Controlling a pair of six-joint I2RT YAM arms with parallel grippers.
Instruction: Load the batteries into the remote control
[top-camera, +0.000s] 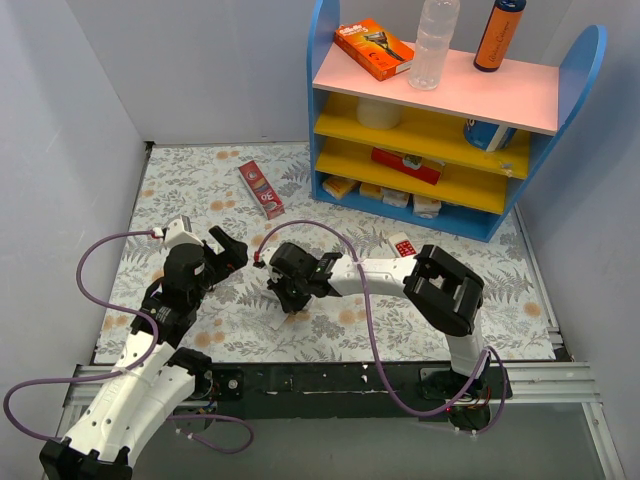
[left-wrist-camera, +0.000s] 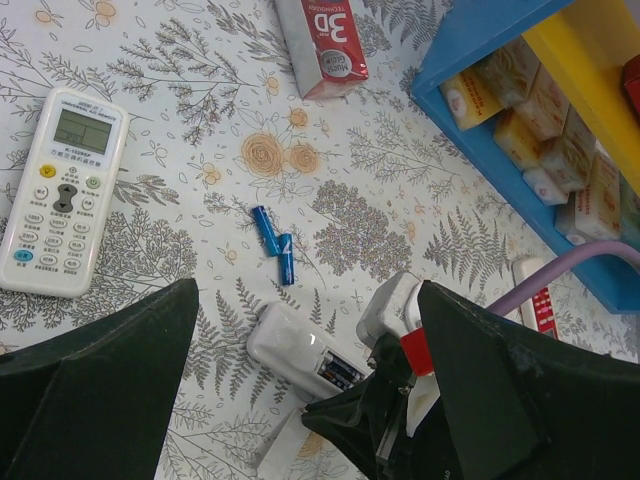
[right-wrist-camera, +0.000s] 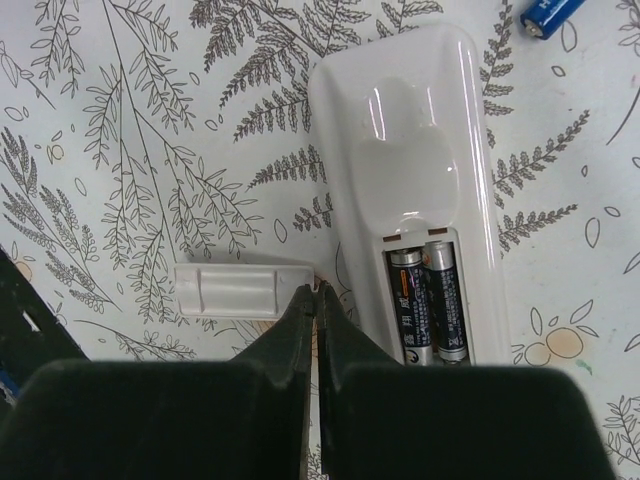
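Closest to us, the right gripper (right-wrist-camera: 315, 300) has its fingers pressed fully together with nothing between them, just at the end of the loose battery cover (right-wrist-camera: 240, 290). The remote control (right-wrist-camera: 410, 140) lies face down on the flowered cloth (right-wrist-camera: 120, 150). Its compartment is uncovered, with two dark batteries (right-wrist-camera: 425, 300) inside. The left gripper (left-wrist-camera: 308, 295) hangs above, wide open and empty.

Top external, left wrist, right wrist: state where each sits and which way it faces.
Top external: above and behind, facing down and forward over table to shelf; both arms show.
Left wrist: on its arm, facing down past its open left hand at the upturned remote.
Right wrist: facing down at that remote's loaded batteries; shut right hand shows.
Both wrists share the remote.
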